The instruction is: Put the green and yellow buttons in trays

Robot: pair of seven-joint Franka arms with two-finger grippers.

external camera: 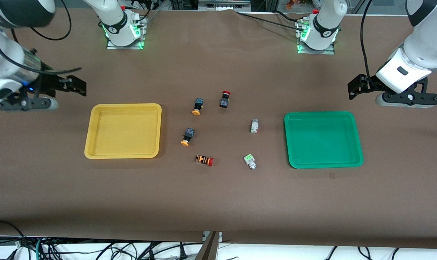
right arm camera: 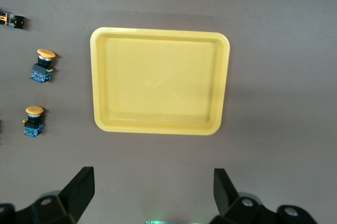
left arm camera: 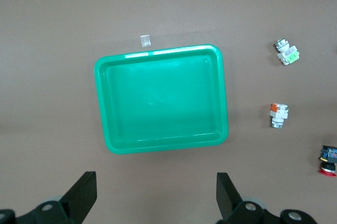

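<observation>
The empty yellow tray (external camera: 123, 131) lies toward the right arm's end and the empty green tray (external camera: 323, 139) toward the left arm's end. Two yellow-capped black buttons (external camera: 197, 106) (external camera: 187, 137) lie beside the yellow tray (right arm camera: 158, 81). Two whitish green buttons (external camera: 254, 126) (external camera: 250, 161) lie beside the green tray (left arm camera: 160, 100). My right gripper (external camera: 75, 86) hangs open and empty above the table by the yellow tray. My left gripper (external camera: 356, 88) hangs open and empty by the green tray. The left wrist view shows the green buttons (left arm camera: 287, 52) (left arm camera: 278, 115); the right wrist view shows the yellow ones (right arm camera: 42, 66) (right arm camera: 33, 120).
A black switch with a red cap (external camera: 224, 99) lies beside the farther yellow button. An orange-striped switch with a red cap (external camera: 204, 160) lies nearer the front camera, between the trays. A small clear scrap (left arm camera: 145, 40) lies by the green tray's rim.
</observation>
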